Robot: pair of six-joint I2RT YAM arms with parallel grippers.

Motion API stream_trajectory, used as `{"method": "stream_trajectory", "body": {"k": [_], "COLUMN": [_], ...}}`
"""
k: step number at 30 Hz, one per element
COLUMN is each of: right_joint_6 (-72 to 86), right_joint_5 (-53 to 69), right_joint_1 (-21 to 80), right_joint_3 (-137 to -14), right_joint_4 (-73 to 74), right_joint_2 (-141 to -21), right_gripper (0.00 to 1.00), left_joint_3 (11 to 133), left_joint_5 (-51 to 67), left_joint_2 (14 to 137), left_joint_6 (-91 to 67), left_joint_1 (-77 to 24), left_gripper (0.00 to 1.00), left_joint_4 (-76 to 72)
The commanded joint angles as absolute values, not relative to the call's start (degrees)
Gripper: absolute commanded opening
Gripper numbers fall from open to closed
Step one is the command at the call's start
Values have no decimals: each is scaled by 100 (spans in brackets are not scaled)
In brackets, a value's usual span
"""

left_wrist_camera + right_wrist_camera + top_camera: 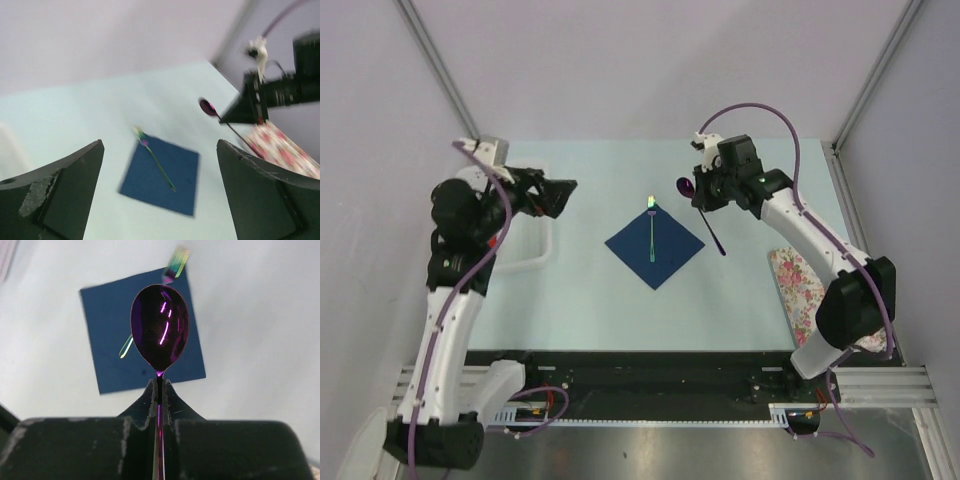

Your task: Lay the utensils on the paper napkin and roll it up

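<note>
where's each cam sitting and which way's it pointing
Top external: above and behind the bases, looking down on the pale table; both arms show.
Left wrist: on the left arm, facing across the navy-blue square paper napkin toward the right arm; open left gripper frames it.
Right wrist: looks down past the right gripper, shut on a purple iridescent metal spoon.
All share the napkin.

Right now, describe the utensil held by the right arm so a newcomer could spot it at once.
Start at the pale table; right of the navy napkin, the right gripper clamps a spoon. Its purple oval bowl sets it apart from the slim green-tipped utensil lying on the napkin.
</note>
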State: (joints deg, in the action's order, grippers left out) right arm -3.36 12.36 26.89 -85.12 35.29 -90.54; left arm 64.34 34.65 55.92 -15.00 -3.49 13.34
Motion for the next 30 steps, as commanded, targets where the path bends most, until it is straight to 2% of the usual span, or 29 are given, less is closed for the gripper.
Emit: {"method": "stream_trajectory", "body": {"k": [1, 5, 12, 20, 30], "right_joint_6": [1281, 1887, 3040, 3208, 3287], "right_joint_5": [870, 274, 140, -280, -193], "right_joint_1": [2602, 2759, 2901, 3208, 3129], "right_joint_3": [-8665, -9269, -9826, -9861, -9782], "right_joint_4": [2628, 2854, 2910, 2382, 1969], "right_joint_2": [-9526, -10430, -11863, -12155, -12480], "right_gripper": [0, 0, 0, 0, 2], "left_joint_3": [5950, 6083, 5608, 5449, 5379], "left_joint_5": [976, 1345, 1380, 1600, 1573], "left_joint_2": [5124, 5352, 5370, 5484, 5528], "left_joint_6": [-1818, -1494, -1617, -1582, -1468], "left_joint_1": [-360, -369, -378, -404, -404], "left_gripper": [100, 100, 100, 100, 100], "left_joint_4": [167, 772, 659, 641, 624]}}
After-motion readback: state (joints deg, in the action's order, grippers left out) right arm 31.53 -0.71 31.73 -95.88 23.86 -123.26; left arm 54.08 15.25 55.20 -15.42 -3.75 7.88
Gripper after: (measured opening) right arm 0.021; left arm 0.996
